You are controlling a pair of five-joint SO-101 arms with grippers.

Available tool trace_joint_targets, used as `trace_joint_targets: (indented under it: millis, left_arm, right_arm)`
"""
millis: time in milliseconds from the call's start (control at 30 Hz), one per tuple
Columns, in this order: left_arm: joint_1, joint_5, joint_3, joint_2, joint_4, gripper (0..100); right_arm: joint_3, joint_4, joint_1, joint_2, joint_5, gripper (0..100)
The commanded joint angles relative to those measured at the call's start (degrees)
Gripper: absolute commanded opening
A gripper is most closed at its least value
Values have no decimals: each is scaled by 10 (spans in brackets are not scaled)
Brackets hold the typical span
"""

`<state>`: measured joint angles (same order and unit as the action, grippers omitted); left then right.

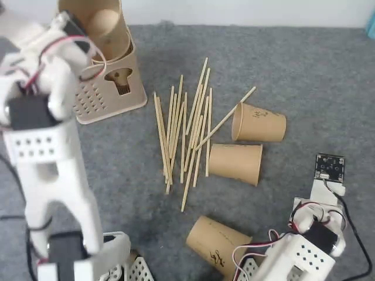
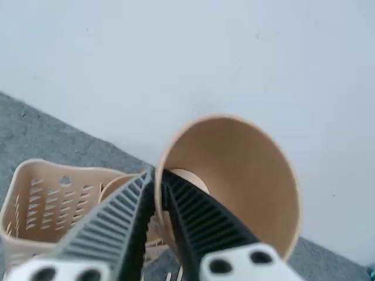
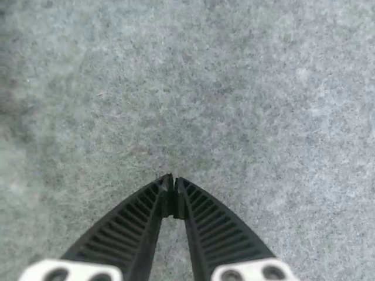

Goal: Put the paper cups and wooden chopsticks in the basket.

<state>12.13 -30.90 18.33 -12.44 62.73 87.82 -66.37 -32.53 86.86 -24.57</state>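
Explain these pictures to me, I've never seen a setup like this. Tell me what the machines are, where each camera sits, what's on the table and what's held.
Two small white robot arms work at a table; each ends in a two-fingered gripper. One picture looks down from above; the other two come from cameras on the arms' wrists. On the grey mat lie loose wooden chopsticks, three tipped cups (far cup, middle cup, near cup) and a beige basket. The left gripper is shut on a paper cup's rim, over the basket. The right gripper is shut on nothing, above bare mat.
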Motion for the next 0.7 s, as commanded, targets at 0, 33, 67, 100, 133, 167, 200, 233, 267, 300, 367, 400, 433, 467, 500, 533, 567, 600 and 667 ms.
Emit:
trace_joint_targets:
  millis: [0,33,67,100,133,167,200,233,267,300,367,400,433,467,500,533,567,600,667]
  left_arm:
    - [5,-8,80,54,-11,13]
    - [8,-8,95,71,-3,13]
    - [12,-11,111,87,6,13]
    - [17,-22,124,103,12,13]
    - [21,-35,134,119,18,13]
    - [28,-43,144,133,25,13]
    - [32,-47,153,147,30,13]
    - [35,-47,160,161,33,13]
    - [36,-47,166,174,36,13]
    - [40,-47,168,185,37,13]
    - [41,-47,171,204,44,13]
    - [41,-47,169,211,44,13]
    - [42,-47,168,217,45,13]
    - [42,-47,167,222,49,13]
    - [42,-47,170,228,55,13]
    - [42,-47,170,230,58,13]
    - [42,-47,168,233,60,13]
    - [42,-47,167,236,60,13]
    - [42,-47,167,244,62,14]
  right_arm:
    - [-6,0,6,9,-11,9]
    - [-6,0,6,9,-11,9]
    - [-6,0,6,9,-11,9]
    - [-6,0,6,9,-11,9]
    - [-5,0,7,9,-11,9]
    - [-5,0,7,9,-11,9]
    - [-4,0,7,9,-11,9]
    - [-4,0,7,9,-11,9]
    - [-4,0,7,9,-11,9]
    - [-4,0,7,9,-11,9]
    - [-4,0,7,9,-11,9]
    - [-4,0,7,9,-11,9]
    - [-4,1,7,9,-11,9]
    - [-4,1,7,9,-11,9]
    - [-4,1,7,9,-11,9]
    - [-4,1,7,9,-16,9]
    - [-4,1,7,9,-21,9]
    - [-3,1,7,9,-23,9]
    - [-3,1,7,9,-24,9]
